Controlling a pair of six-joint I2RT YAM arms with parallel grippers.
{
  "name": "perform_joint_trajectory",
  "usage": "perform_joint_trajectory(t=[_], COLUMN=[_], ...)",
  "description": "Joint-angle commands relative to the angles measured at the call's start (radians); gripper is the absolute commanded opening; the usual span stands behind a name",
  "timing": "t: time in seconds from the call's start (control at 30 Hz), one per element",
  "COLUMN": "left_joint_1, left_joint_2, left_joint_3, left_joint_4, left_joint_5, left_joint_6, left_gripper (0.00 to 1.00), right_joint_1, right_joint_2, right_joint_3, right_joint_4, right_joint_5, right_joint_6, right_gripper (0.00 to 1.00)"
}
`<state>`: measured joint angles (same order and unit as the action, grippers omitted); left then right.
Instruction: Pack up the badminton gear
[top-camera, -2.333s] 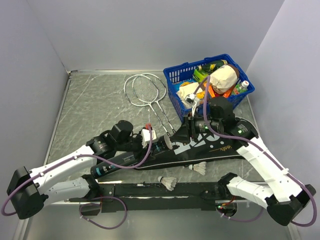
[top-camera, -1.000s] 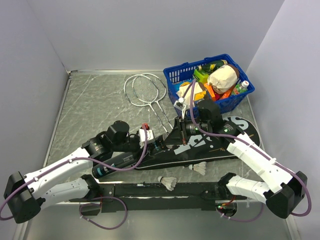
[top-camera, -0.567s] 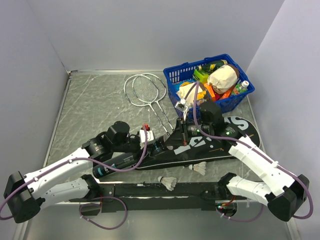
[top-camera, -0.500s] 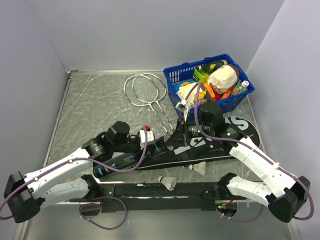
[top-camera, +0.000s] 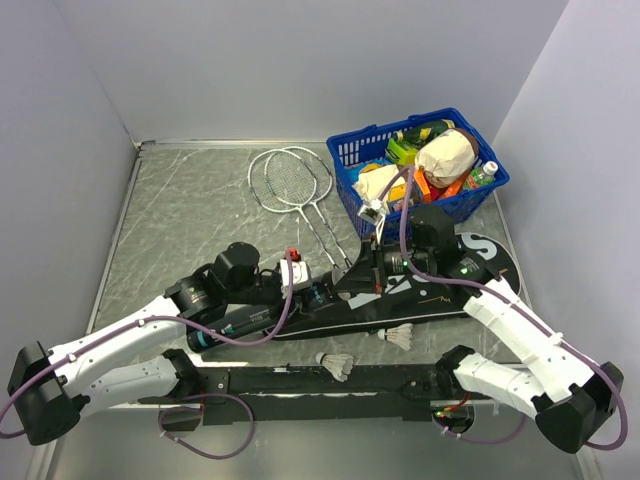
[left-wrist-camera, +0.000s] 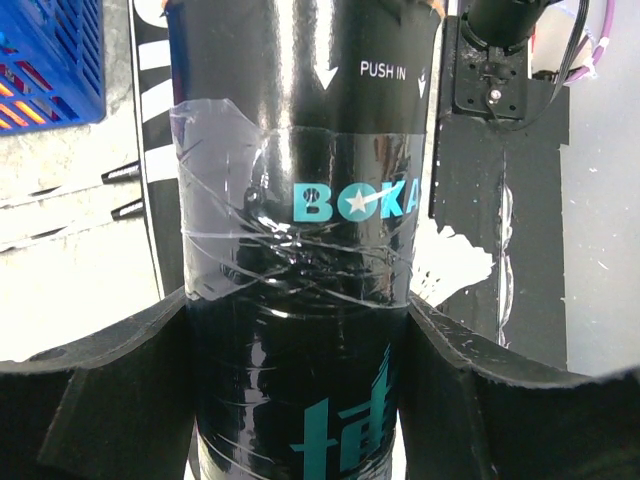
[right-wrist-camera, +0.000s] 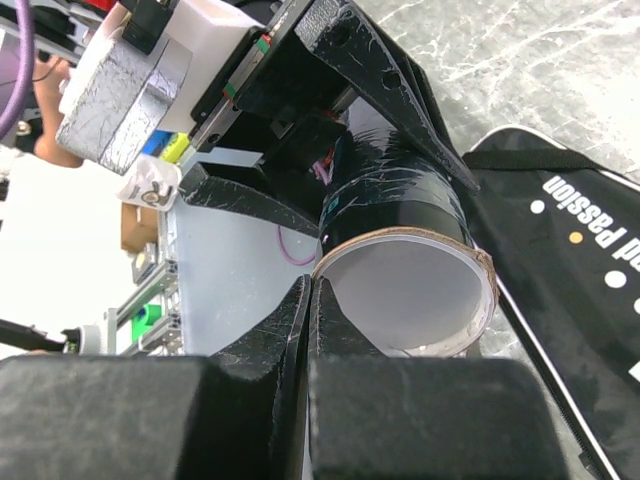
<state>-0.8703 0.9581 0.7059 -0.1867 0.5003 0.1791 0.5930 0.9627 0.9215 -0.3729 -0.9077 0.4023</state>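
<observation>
One tube (left-wrist-camera: 300, 150) lies pinched in the left pincer (left-wrist-camera: 300, 345); right pincer (right-wrist-camera: 308, 305), pressed together, beside its rim.

Rackets (top-camera: 290, 180) lie left of the basket (top-camera: 345, 150), behind the bag (top-camera: 440, 298) and tube (top-camera: 215, 337).

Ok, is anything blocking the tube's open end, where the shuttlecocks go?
Nothing visible sits in the mouth of the tube; it looks hollow and uncapped. Only the right fingers, shut, sit just by its rim; whether they touch it I cannot tell. The shuttlecocks lie apart from it, nearer the arm bases.
</observation>
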Motion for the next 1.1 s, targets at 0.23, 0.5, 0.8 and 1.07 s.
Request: perform_joint_trajectory(t=[0.23,0.5,0.8,1.07], left_joint_1=[0.008,0.008,0.007,0.005], left_joint_2=[-0.010,-0.021,-0.041,-0.059], left_joint_3=[0.003,0.003,0.006,0.010], left_joint_4=[0.010,0.006,0.003,0.018], left_joint_5=[0.010,-0.006,-0.025,-0.055], left_joint_6=[-0.003,-0.003,-0.013,-0.035], left_gripper=[0.01,0.01,0.01,0.01], right_joint_1=[-0.102,-0.102,-0.104,-0.257], right_joint_2=[-0.022,0.022,0.053,0.018], right_joint_3=[-0.006,0.088,0.157,-0.025], right_joint_4=[0.052,-0.095,-0.331,-0.353], right_joint_5=[-0.148,0.167,0.678,0.954], right_joint_6=[-0.017,-0.071,-0.071,0.111], right_gripper=[0.00,0.00,0.00,0.00])
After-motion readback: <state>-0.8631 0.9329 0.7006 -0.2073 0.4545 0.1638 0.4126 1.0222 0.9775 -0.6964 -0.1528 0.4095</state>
